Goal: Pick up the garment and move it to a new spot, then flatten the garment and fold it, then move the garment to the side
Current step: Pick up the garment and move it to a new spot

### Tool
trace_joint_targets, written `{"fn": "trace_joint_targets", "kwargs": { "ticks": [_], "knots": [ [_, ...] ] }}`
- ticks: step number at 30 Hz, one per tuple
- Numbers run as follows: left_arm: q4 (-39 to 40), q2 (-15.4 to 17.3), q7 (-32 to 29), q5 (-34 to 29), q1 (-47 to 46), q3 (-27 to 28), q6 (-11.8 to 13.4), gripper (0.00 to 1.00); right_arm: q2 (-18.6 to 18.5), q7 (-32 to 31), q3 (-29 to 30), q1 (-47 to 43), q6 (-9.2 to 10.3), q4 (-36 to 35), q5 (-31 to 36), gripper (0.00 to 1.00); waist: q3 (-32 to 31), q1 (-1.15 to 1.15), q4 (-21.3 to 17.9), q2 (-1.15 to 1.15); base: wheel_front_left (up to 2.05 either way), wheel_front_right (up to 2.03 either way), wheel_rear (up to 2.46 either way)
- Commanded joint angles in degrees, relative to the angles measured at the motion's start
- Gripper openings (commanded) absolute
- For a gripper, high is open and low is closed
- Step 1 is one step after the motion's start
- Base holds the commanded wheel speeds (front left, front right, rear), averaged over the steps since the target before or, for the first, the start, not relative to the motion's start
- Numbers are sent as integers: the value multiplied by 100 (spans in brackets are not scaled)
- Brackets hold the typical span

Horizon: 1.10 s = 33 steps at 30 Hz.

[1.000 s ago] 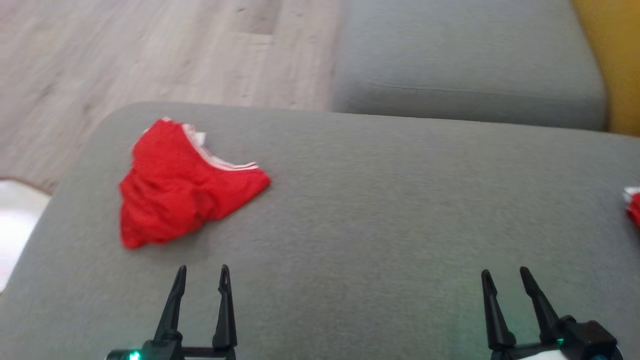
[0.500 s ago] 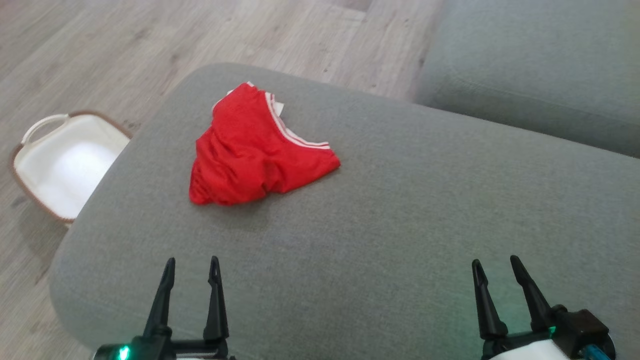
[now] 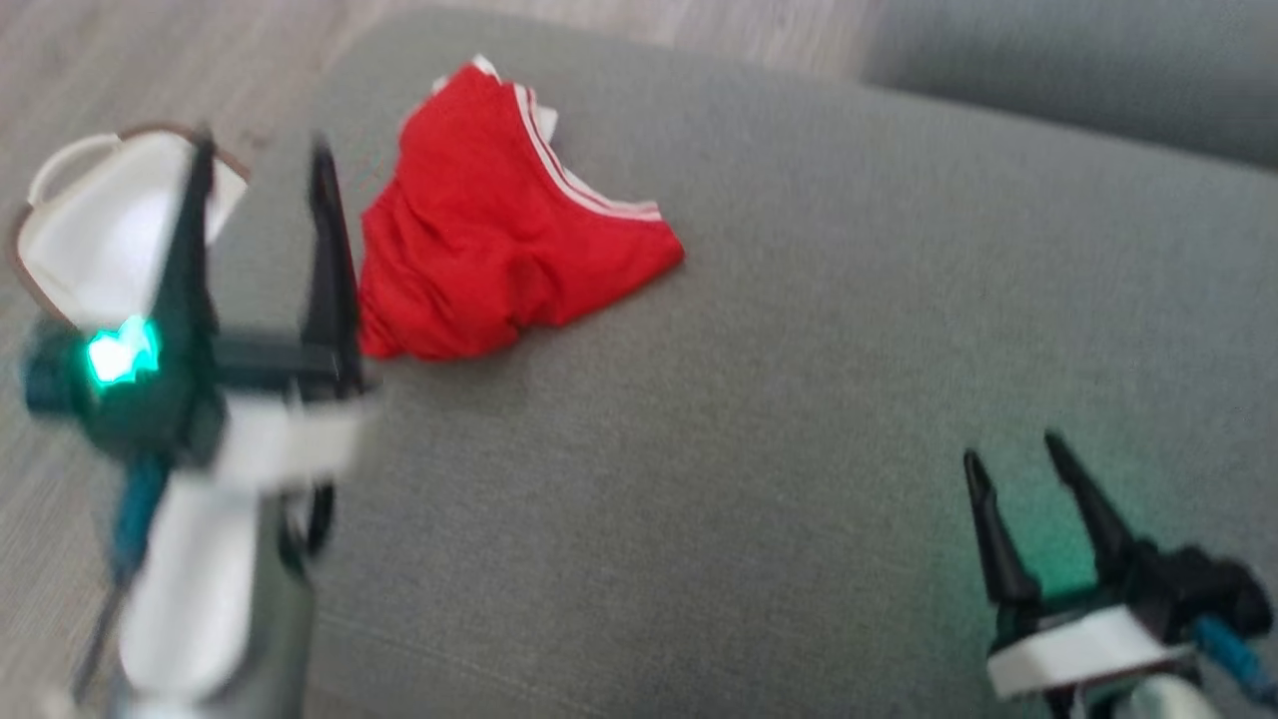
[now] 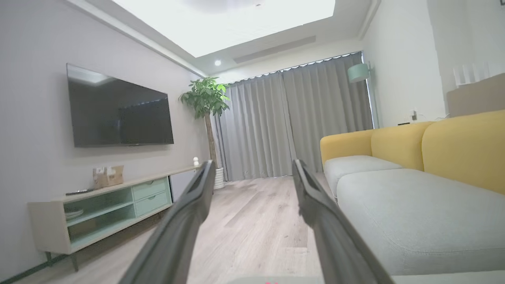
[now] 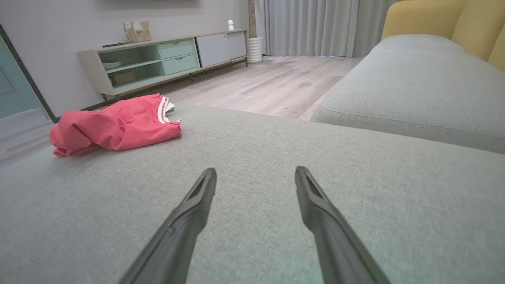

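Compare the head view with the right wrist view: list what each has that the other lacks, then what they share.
Head view has the open left tool and a white basket. Right wrist view has the media cabinet, curtains and yellow sofa back. Both have the red garment crumpled on the grey cushion, the open right tool and wood floor.

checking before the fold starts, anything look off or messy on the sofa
Only the red garment: it lies crumpled in a heap near the far left corner of the grey cushion, its striped waistband curved, not flat. Nothing looks spilled or damaged.
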<state>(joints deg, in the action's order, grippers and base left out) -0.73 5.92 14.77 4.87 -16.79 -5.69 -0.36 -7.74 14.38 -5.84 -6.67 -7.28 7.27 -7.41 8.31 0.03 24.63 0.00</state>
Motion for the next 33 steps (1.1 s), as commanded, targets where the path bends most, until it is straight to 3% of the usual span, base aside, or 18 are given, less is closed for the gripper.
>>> {"fn": "trace_joint_targets", "kwargs": {
  "ticks": [1,5,13,17,20,25,26,27,33],
  "knots": [
    [-200,275,23,-108,-830,240,-129,100,-249,62,-173,389,-21,-221,96,100,665,-3,-236,0,0,0,0],
    [-1223,444,-85,-98,-2248,273,-262,100,-580,62,-240,709,-21,-274,166,100,1223,-3,-350,0,0,0,0],
    [-3947,395,-1550,322,-4618,182,-549,100,-1252,62,-329,1288,-21,-540,304,100,2156,-3,-588,0,0,0,0],
    [-5311,396,-2244,657,-5084,279,-621,100,-1510,62,-430,1499,-21,-671,318,100,2392,-3,-787,0,0,0,0],
    [-6162,500,-2653,734,-5132,340,-536,100,-1623,62,-477,1646,-21,-796,340,100,2503,-3,-959,0,0,0,0],
    [-6941,640,-2941,903,-5060,459,-491,100,-1581,62,-469,1833,-21,-896,342,100,2584,-3,-1186,0,0,0,0],
    [-6992,686,-2940,896,-5049,441,-502,58,-1561,62,-457,1843,-21,-898,340,100,2585,-3,-1206,0,0,0,0],
    [-7012,736,-2869,896,-5055,431,-520,0,-1537,62,-450,1848,-21,-898,336,100,2586,-3,-1229,0,0,0,0],
    [-6823,926,-1922,859,-5244,255,-661,0,-1282,62,-385,1793,-21,-815,316,100,2313,-3,-1304,0,0,0,0]
  ]
}}
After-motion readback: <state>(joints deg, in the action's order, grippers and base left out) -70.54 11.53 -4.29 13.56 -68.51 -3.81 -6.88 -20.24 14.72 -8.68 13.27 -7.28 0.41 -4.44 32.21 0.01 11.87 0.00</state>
